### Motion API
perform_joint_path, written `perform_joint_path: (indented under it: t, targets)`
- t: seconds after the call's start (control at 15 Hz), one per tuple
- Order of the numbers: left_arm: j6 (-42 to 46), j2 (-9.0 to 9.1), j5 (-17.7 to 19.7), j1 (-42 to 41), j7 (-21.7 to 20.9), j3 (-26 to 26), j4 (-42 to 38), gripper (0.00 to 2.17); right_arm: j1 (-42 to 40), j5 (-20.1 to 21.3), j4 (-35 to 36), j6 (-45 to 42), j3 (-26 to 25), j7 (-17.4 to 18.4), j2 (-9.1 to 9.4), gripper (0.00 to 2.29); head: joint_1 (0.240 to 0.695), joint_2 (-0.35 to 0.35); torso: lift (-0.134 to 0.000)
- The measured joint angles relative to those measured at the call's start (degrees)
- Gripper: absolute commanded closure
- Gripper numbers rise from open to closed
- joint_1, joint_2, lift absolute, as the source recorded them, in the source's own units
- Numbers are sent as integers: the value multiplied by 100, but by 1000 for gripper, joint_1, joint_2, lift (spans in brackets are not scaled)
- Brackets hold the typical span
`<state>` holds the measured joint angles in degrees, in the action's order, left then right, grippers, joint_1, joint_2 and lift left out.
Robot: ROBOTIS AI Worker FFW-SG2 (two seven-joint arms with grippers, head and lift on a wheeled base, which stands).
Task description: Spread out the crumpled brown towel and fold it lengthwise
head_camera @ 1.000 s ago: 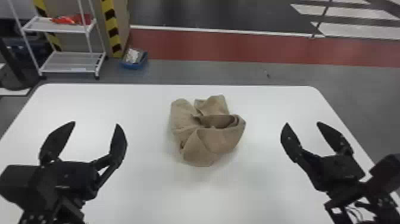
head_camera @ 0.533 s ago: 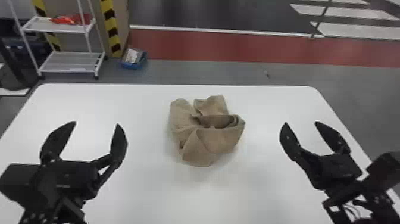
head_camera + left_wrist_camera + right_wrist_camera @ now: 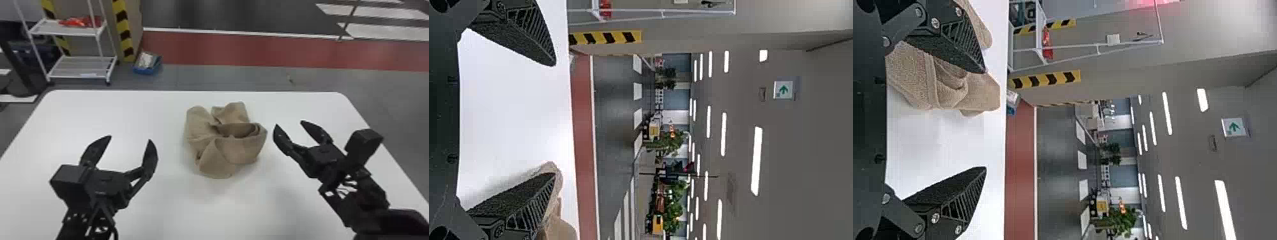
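With the left gripper (image 3: 129,139) and right gripper (image 3: 289,123) open on either side of the crumpled brown towel (image 3: 236,146) on the counter (image 3: 143,111), grasp single layers at opposite sides before spreading gently.

Beyond the white tabletop (image 3: 143,108) you see a grey floor (image 3: 392,86) with a red strip (image 3: 255,49), and a white rack (image 3: 68,30); ceiling lights (image 3: 756,160) glow.

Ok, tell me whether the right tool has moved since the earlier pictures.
Yes: in the head view, the right tool has moved left, away from the table's right edge and toward the towel.
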<state>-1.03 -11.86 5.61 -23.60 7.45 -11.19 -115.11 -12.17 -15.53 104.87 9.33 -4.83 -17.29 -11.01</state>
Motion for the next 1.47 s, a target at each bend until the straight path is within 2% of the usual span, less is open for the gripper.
perform_joint_path:
  t: [0.33,0.53,0.67,0.8,0.93,1.07,1.13,1.47]
  targets:
    - [-477,59,-84,509,-8,-587,241,211,894,14,-1197,-26,395,-181,3,228,695,-110,-124]
    - [-660,112,-102,720,-8,-926,398,215,1153,-47,-1653,-22,464,-512,9,299,695,-133,-124]
    - [-681,125,-102,795,-8,-1074,491,215,1260,-116,-1884,-2,450,-722,7,701,695,-144,-124]
    - [-684,131,-133,824,-4,-1156,513,215,1299,-142,-1956,119,420,-936,3,1544,695,-152,-124]
    - [-700,127,-147,821,1,-1169,516,215,1267,-194,-1862,345,349,-1101,2,2034,695,-151,-124]
    - [-718,111,-148,793,9,-1157,513,215,1212,-240,-1685,483,276,-1188,2,2047,695,-152,-124]
    - [-720,103,-148,775,12,-1143,499,215,1184,-251,-1568,537,252,-1227,2,2128,695,-150,-124]
    - [-720,80,-148,706,34,-1101,422,211,921,-199,-603,1100,190,-1170,2,2135,695,-133,-124]
